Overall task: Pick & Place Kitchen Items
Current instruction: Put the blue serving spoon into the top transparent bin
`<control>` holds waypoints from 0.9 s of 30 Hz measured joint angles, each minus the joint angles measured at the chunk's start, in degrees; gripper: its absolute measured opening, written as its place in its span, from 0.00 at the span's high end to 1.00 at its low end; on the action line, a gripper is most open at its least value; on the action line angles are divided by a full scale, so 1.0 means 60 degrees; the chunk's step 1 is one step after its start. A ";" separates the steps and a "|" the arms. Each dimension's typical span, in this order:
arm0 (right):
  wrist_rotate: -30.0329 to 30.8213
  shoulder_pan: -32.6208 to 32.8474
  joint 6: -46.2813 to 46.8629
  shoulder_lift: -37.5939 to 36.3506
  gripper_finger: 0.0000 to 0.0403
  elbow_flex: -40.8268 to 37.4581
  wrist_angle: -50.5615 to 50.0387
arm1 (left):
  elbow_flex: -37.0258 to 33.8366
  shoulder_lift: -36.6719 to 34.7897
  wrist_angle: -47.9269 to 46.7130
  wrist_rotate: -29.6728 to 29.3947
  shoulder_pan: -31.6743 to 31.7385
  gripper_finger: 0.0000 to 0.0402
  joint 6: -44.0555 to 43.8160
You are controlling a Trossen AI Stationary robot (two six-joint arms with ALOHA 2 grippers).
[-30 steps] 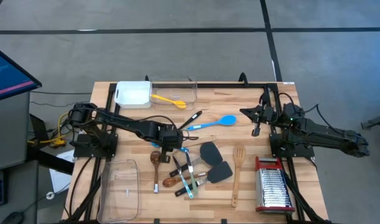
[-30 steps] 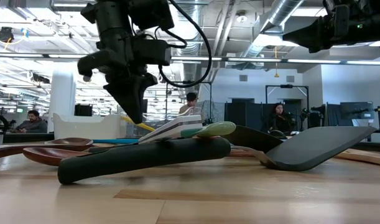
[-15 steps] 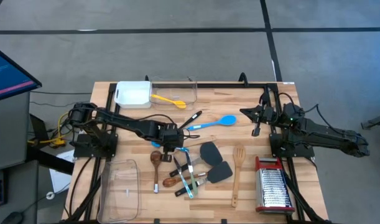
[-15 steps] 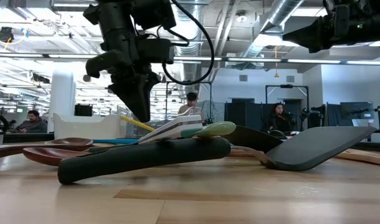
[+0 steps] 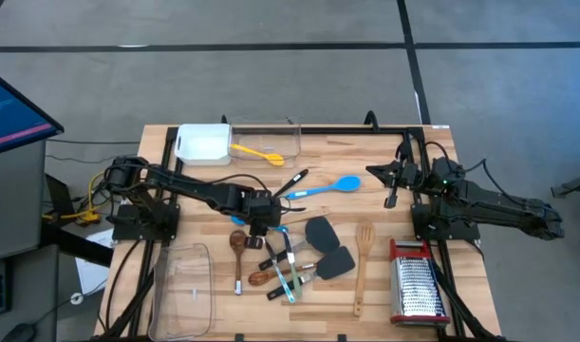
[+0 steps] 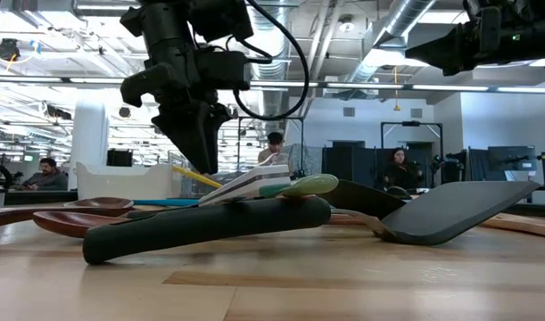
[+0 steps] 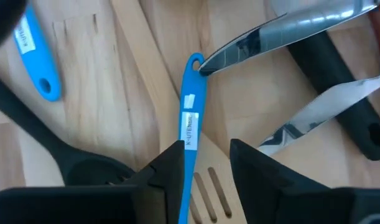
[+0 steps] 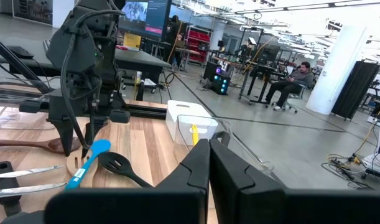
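Seen from above, the left gripper (image 5: 261, 224) is hanging over the utensil heap near the middle of the counter (image 5: 365, 152), while the right gripper (image 5: 391, 182) is waiting toward 3 o'clock, well apart from the heap. Two clear tubs are sitting on the counter: one (image 5: 288, 135) at 12 o'clock holding a single yellow spoon (image 5: 256, 152), the other (image 5: 183, 290) at 7 o'clock. One white tray (image 5: 204, 144) is lying at 11 o'clock and one steel grater (image 5: 418, 287) at 4 o'clock. In the loose spread, two blue spoons (image 5: 323, 188), one black slotted spoon (image 5: 291, 180), two dark grey spatulas (image 5: 320, 231) (image 5: 337, 261), two brown wooden spoons (image 5: 238, 249) (image 5: 261, 278) and two pale slotted wooden spatulas (image 5: 364, 255) are showing. The left wrist view is giving what the overhead cannot: the left fingers (image 7: 168, 165) are standing released, straddling a slim blue handle (image 7: 191, 121) without pinching it, with two steel strips (image 7: 283, 31) (image 7: 320, 106) lying just beside. The right wrist view is showing the right fingers (image 8: 199, 165) clenched together on nothing. The low view is taking in three people (image 6: 45, 171) (image 6: 274, 147) (image 6: 399, 166) sitting in the room behind.
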 joint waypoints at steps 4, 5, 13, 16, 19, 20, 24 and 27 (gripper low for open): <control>0.0000 0.0000 0.0000 0.0000 1.00 0.0000 -0.0015 | 0.0000 0.0000 0.0168 0.0025 0.0000 0.70 0.0000; 0.0000 0.0000 0.0000 0.0000 1.00 0.0000 -0.0035 | 0.0000 0.0000 0.0172 0.0042 0.0000 0.70 -0.0003; 0.0000 0.0000 0.0000 0.0002 1.00 0.0000 -0.0047 | 0.0000 0.0000 0.0248 0.0038 0.0000 0.70 0.0000; 0.0000 0.0000 0.0000 0.0003 1.00 0.0000 -0.0047 | 0.0000 0.0000 0.0273 0.0037 0.0000 0.70 -0.0003; 0.0000 0.0002 0.0000 0.0004 1.00 0.0000 -0.0047 | 0.0000 0.0000 0.0322 0.0035 0.0000 0.71 -0.0003; 0.0000 0.0000 0.0000 0.0000 1.00 0.0000 -0.0047 | 0.0000 0.0000 0.0324 0.0035 0.0000 0.71 -0.0003; 0.0000 0.0000 -0.0004 0.0001 1.00 0.0004 -0.0125 | -0.0095 0.0000 0.0478 0.0028 0.0035 0.71 -0.0004; 0.0000 0.0000 -0.0004 0.0000 1.00 0.0004 -0.0142 | -0.0505 0.0000 0.0714 0.0031 0.0159 0.71 -0.0004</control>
